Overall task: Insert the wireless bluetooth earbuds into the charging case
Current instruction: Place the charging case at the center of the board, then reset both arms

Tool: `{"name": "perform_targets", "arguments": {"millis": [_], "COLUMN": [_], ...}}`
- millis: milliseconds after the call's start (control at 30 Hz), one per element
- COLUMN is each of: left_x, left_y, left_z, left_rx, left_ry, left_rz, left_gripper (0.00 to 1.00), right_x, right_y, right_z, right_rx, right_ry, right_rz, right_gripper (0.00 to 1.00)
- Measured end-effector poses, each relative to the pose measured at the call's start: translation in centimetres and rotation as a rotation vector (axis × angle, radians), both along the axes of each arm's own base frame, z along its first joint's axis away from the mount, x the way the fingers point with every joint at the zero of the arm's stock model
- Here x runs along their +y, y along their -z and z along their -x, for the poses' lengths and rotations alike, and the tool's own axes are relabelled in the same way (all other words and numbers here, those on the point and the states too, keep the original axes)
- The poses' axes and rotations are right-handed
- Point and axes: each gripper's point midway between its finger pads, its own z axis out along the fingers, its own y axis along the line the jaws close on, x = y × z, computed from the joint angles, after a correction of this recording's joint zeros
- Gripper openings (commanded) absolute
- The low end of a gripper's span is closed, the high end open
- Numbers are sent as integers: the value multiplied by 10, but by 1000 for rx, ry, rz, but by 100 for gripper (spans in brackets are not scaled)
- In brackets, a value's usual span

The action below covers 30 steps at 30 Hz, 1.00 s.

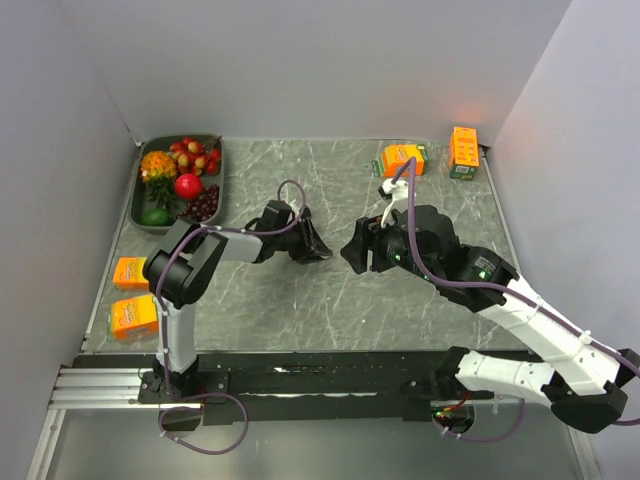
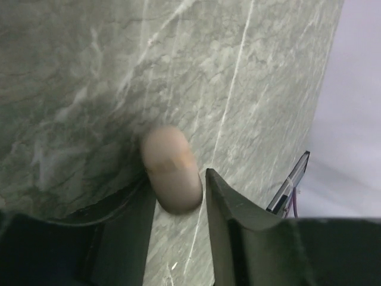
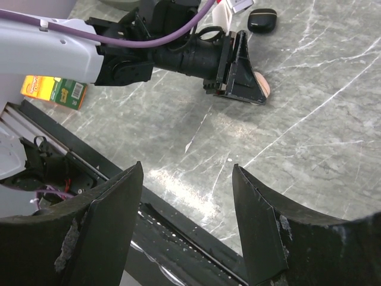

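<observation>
Jaws on my left arm (image 1: pixel 215 250) bracket a pale pinkish oval (image 2: pixel 172 173), which I take for a charging case, lying on the worktop (image 2: pixel 89 71). I can't tell whether they pinch it or merely flank it. My guess is they are there to steady it for loading. That arm stretches low, wrist slanting down. No earbuds show anywhere; a black case (image 3: pixel 262 19) lies beyond. Right arm (image 1: pixel 500 285) hovers bent, its jaws spread and empty, facing the left.
</observation>
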Motion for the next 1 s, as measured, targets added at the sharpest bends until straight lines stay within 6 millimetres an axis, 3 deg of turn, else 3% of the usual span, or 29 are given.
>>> {"name": "perform_targets", "arguments": {"millis": [267,333,467,600,667,733,800,867,933,1000], "left_x": [0,2,17,45,56,60,65,80,98,115], "left_y": [-11,-14,-23,-28,-49,-87,-127,-153,-160,-154], "left_z": [2,7,24,59,78,88,90,84,76,68], "left_rx": [-29,-33,-41,-23,-86,-215,-342,-425,-447,-422], "left_ry": [28,31,23,-3,-17,-35,-84,-176,-276,-369], "left_rz": [9,7,-16,-97,-144,-155,-138,-139,-181,-251], "left_gripper": [76,96,96,96,96,96,96,96,96,96], "right_x": [-2,-2,-3,-8,-12,-18,-25,-32,-39,-45], "right_y": [-2,-2,-2,-4,1,11,22,29,31,30], "right_z": [-1,-1,-1,-2,-1,0,0,-1,-3,-5], "right_rx": [-6,-7,-8,-21,-27,-29,-33,-36,-44,-63], "right_ry": [4,5,6,21,32,48,71,97,126,157], "right_rz": [-2,-2,-4,-6,-6,5,15,29,38,37], "right_gripper": [70,70,70,73,75,86,93,98,99,99]}}
